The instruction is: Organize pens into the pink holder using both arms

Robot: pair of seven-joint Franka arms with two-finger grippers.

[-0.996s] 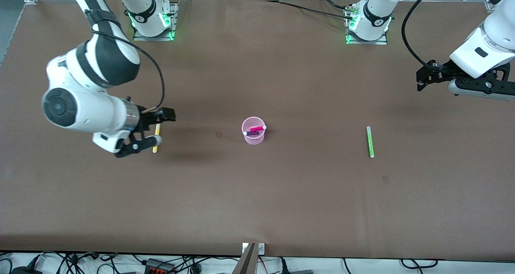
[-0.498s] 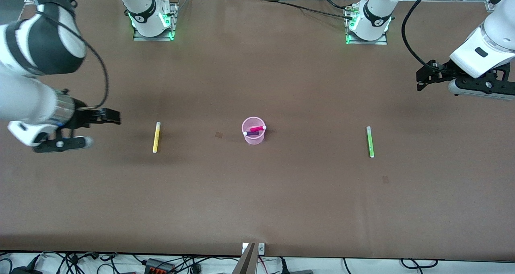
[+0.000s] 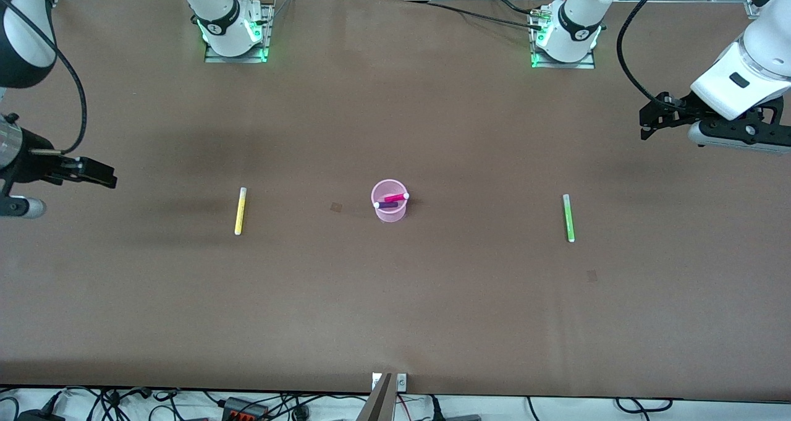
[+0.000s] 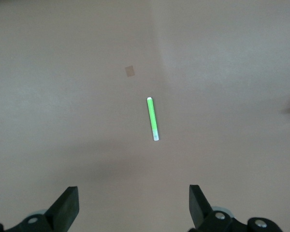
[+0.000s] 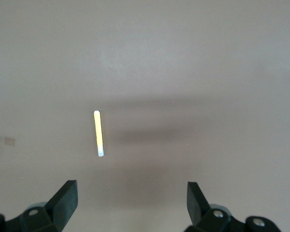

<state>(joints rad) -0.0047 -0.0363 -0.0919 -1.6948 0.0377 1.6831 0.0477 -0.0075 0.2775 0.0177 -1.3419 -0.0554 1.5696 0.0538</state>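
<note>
The pink holder (image 3: 389, 214) stands mid-table with a magenta pen (image 3: 396, 197) and a purple pen (image 3: 387, 205) resting in it. A yellow pen (image 3: 240, 211) (image 5: 99, 133) lies flat toward the right arm's end of the table. A green pen (image 3: 568, 217) (image 4: 152, 119) lies flat toward the left arm's end. My right gripper (image 3: 65, 189) (image 5: 130, 203) hangs open and empty over the table's edge, well clear of the yellow pen. At the other end my left gripper (image 3: 670, 130) (image 4: 134, 205) waits open and empty above the table, away from the green pen.
Both arm bases (image 3: 235, 34) (image 3: 563, 38) are bolted along the table edge farthest from the front camera. Two small dark patches (image 3: 336, 207) (image 3: 592, 276) mark the brown tabletop. Cables lie below the nearest edge.
My right gripper has drawn away from the yellow pen toward its own end of the table, open the whole time. The yellow pen stays flat where it was. The left arm has not moved.
</note>
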